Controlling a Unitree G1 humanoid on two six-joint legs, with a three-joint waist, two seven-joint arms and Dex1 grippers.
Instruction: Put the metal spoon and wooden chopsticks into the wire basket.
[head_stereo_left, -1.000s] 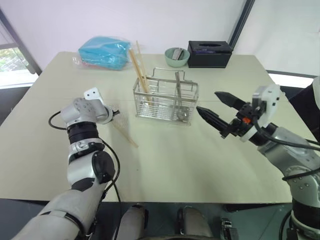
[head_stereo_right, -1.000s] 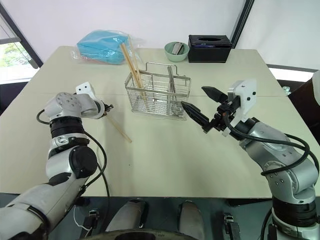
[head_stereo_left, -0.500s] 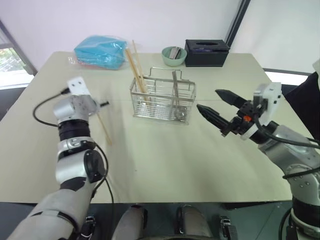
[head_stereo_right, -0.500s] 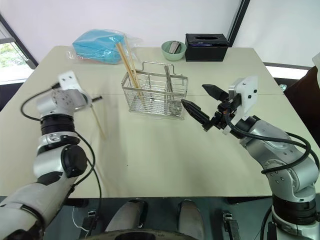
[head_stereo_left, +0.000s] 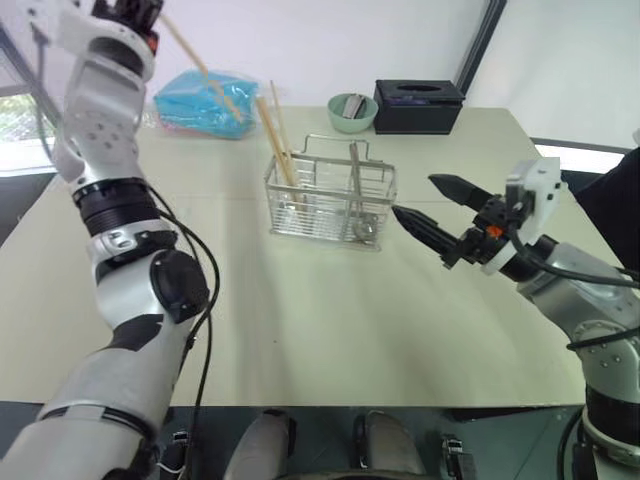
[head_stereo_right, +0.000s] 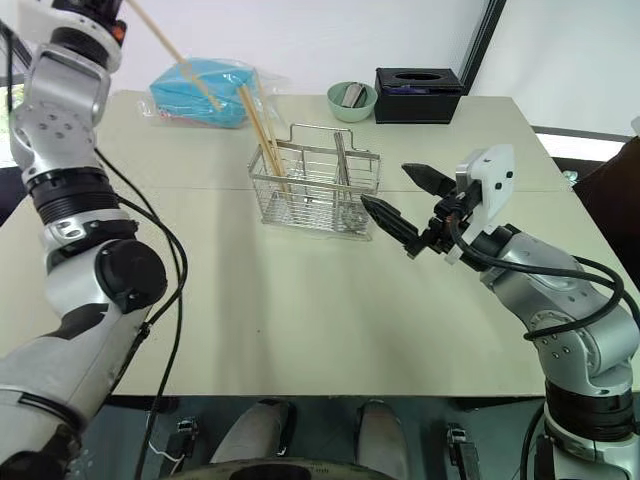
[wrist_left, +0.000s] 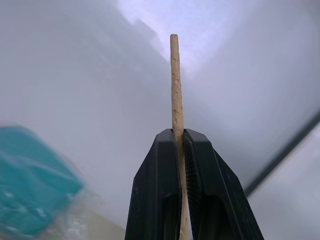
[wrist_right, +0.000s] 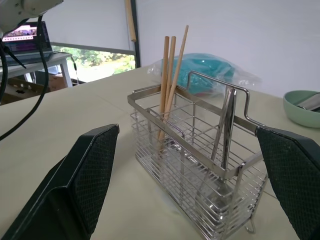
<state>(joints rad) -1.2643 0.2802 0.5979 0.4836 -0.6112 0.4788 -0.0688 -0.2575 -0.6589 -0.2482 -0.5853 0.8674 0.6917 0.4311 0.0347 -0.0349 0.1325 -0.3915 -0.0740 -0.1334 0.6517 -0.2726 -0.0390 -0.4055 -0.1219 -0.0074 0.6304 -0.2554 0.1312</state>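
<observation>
Left wrist view: end effector (wrist_left: 181, 150) pinches one raised chopstick (wrist_left: 175, 85).

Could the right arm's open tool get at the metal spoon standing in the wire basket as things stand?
Probably yes: the right tool is open beside the silver wire basket, whose top is uncovered, and the shiny metal spoon stands upright inside.

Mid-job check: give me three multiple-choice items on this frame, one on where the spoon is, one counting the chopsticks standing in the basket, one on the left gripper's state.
1. Where is the metal spoon?
A. Flat on the table
B. Standing in the wire basket
C. In the green bowl

2. How many wooden chopsticks stand in the basket?
A. One
B. Three
C. Five

3. What is the left gripper doing?
A. Shut on a chopstick
B. Open and empty
C. Holding the spoon

Key: 1 B, its handle rises from a basket compartment; 2 B, three sticks lean together there; 3 A, the fingers pinch a single stick.
</observation>
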